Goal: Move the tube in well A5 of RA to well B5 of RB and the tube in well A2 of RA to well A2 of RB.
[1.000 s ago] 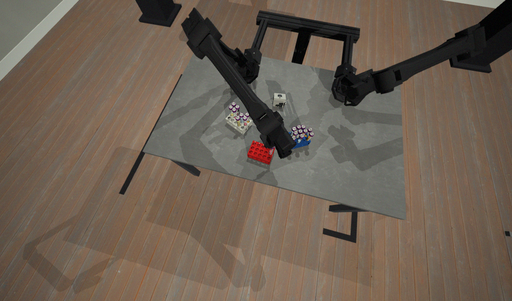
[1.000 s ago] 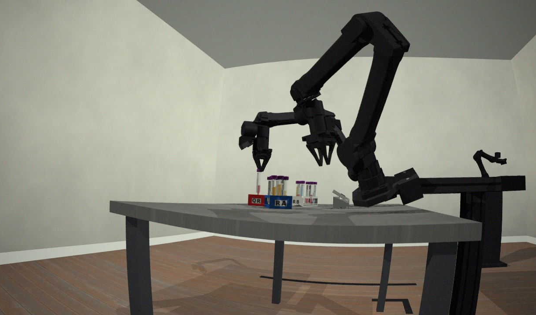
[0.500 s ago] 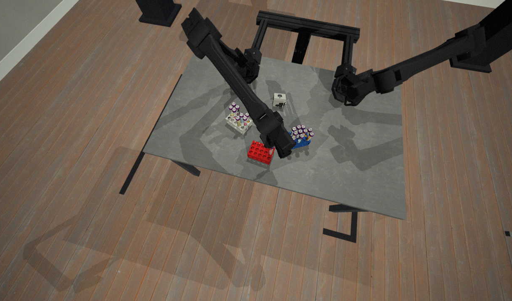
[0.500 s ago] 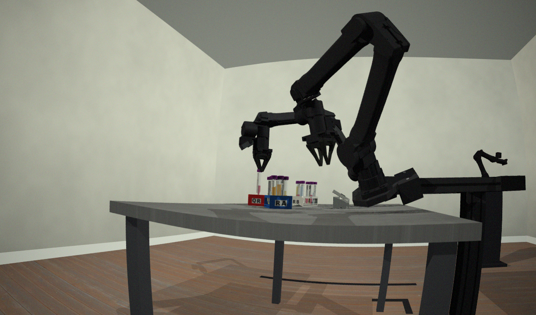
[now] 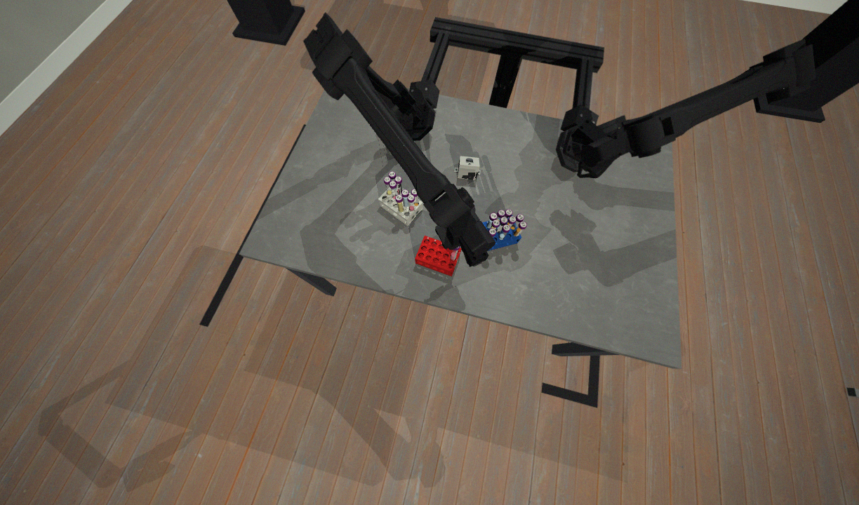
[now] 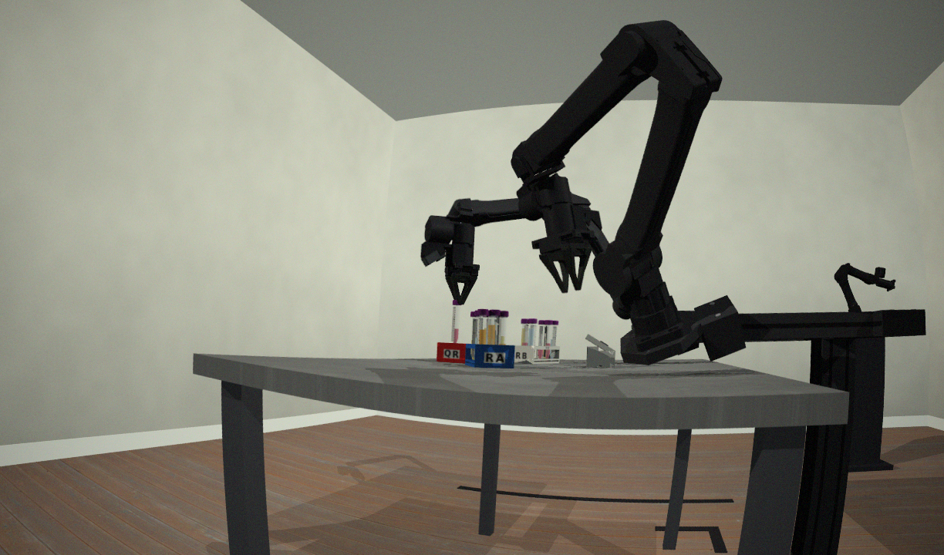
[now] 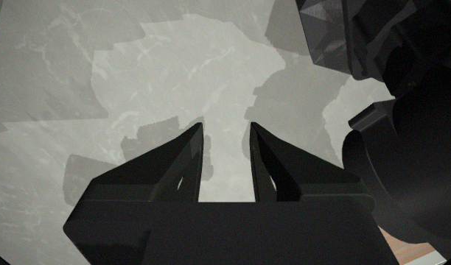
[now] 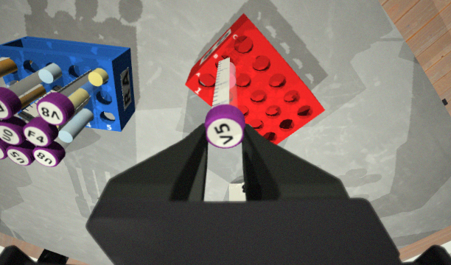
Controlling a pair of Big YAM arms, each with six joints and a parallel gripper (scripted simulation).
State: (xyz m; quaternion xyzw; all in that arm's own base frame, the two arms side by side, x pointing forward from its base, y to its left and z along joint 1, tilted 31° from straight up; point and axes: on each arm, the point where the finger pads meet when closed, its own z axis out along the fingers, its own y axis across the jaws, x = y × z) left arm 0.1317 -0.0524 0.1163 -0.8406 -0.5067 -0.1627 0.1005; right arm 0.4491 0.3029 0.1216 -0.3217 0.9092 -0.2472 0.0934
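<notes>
The right fingers (image 5: 450,241) (image 6: 460,302) pinch V5 (image 5: 455,254) (image 6: 455,323) (image 8: 225,126) by its purple cap, over the red rack (image 5: 437,256) (image 6: 451,353) (image 8: 281,99); whether its lower end has entered a well, I cannot tell. The other wells in view there stand open. RA (image 5: 504,240) (image 6: 490,356) (image 8: 124,88) carries a crowd of capped tubes, with two open wells by its 5 mark. RB (image 5: 401,212) (image 6: 549,358) holds two clusters, open wells between. Bare table (image 5: 577,276) (image 6: 531,386) (image 7: 155,73) (image 8: 163,147) separates RA and the red rack. The left fingers (image 5: 583,170) (image 6: 571,290), partly spread, hold nothing, well apart from the racks.
</notes>
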